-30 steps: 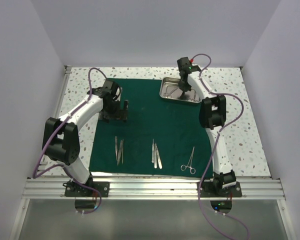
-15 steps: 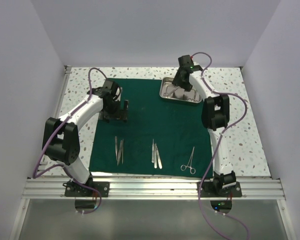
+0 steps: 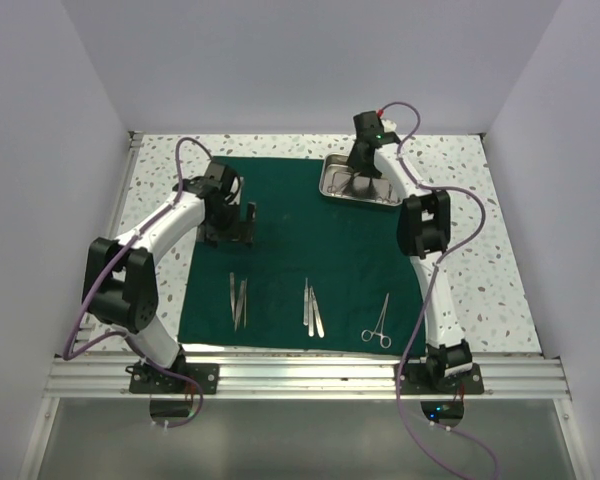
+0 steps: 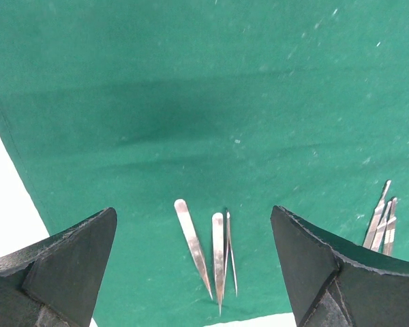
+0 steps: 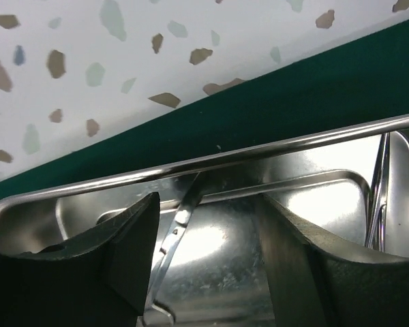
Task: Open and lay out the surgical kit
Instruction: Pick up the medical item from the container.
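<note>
1. Two grippers inspected, left one first; the left gripper (image 4: 193, 218) stands fully spread and grasps nothing; it hangs over the dark green cloth (image 3: 310, 240), which lies unfolded and flat beneath it.
2. Just ahead of its fingertips, the tweezers (image 4: 218, 259) lie side by side on the cloth; judged already set out, which would explain the idle, parted jaws.
3. To that gripper's right lie three slim flat instruments (image 3: 312, 308), parallel; beyond them, the ring-handled forceps (image 3: 378, 325) lie alone; each group is kept apart from the next, apparently for display.
4. The steel tray (image 3: 325, 178) sits on the cloth's far right corner, directly under the right gripper (image 5: 208, 204); the tray is judged to be the source of the remaining items.
5. The right gripper reaches down inside the tray with jaws parted; a slim instrument (image 5: 177, 228) lies between its fingers, nearer one finger, not clamped; further steel pieces (image 5: 382, 184) rest against the tray wall beside the tool.
6. Judgement: layout is partly done; the next pick is from the tray; thin steel lying flat on a polished floor may slip.
</note>
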You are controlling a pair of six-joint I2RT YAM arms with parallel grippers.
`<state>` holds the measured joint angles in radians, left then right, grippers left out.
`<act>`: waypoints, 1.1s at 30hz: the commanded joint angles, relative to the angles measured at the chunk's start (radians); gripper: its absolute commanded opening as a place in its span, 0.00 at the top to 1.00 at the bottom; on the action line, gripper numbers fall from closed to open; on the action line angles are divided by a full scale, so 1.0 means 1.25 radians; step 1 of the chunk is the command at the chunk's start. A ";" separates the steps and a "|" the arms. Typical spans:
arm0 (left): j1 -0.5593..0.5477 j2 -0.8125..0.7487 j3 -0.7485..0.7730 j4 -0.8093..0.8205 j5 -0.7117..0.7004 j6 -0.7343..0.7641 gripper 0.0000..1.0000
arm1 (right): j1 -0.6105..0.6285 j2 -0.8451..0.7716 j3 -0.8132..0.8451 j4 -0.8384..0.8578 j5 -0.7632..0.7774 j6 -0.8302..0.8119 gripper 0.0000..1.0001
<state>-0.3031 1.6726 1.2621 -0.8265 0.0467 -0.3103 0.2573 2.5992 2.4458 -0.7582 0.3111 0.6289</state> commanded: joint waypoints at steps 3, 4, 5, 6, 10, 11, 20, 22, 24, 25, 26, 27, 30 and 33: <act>0.006 -0.053 -0.028 0.003 -0.010 0.019 0.01 | 0.006 0.035 0.012 -0.002 0.054 -0.009 0.39; 0.006 -0.058 -0.033 0.003 -0.012 0.018 0.01 | 0.009 0.038 0.004 0.003 0.054 -0.010 0.40; 0.006 -0.062 -0.035 0.005 -0.012 0.019 0.01 | 0.013 0.040 0.002 0.004 0.057 -0.012 0.41; 0.006 -0.062 -0.038 0.003 -0.012 0.019 0.01 | 0.016 0.044 0.003 0.004 0.059 -0.012 0.42; 0.006 -0.073 -0.043 0.001 -0.017 0.019 0.01 | 0.029 0.063 0.008 0.003 0.062 -0.017 0.49; 0.007 -0.080 -0.048 0.001 -0.019 0.020 0.01 | 0.030 0.069 0.009 0.004 0.060 -0.020 0.51; 0.008 -0.129 -0.097 0.000 -0.031 0.018 0.00 | 0.063 0.161 0.146 -0.068 0.084 -0.076 0.59; 0.009 -0.141 -0.110 0.001 -0.032 0.018 0.01 | 0.062 0.158 0.125 -0.084 0.090 -0.080 0.68; 0.012 -0.149 -0.116 0.002 -0.034 0.019 0.00 | 0.059 0.166 0.125 -0.105 0.091 -0.081 0.72; 0.013 -0.156 -0.124 0.003 -0.034 0.019 0.00 | 0.059 0.170 0.130 -0.127 0.091 -0.082 0.74; 0.015 -0.159 -0.126 0.006 -0.034 0.019 0.00 | 0.060 0.173 0.131 -0.138 0.089 -0.083 0.78; 0.017 -0.162 -0.130 0.007 -0.031 0.019 0.00 | 0.059 0.179 0.127 -0.155 0.084 -0.082 0.82; 0.017 -0.161 -0.132 0.013 -0.025 0.019 0.00 | 0.058 0.182 0.119 -0.179 0.080 -0.080 0.90; 0.018 -0.158 -0.129 0.017 -0.018 0.020 0.01 | 0.060 0.174 0.089 -0.185 0.080 -0.078 1.00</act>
<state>-0.2901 1.5047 1.1011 -0.8299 0.0181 -0.3099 0.3275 2.7441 2.6186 -0.8085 0.4438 0.5343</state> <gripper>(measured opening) 0.994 0.028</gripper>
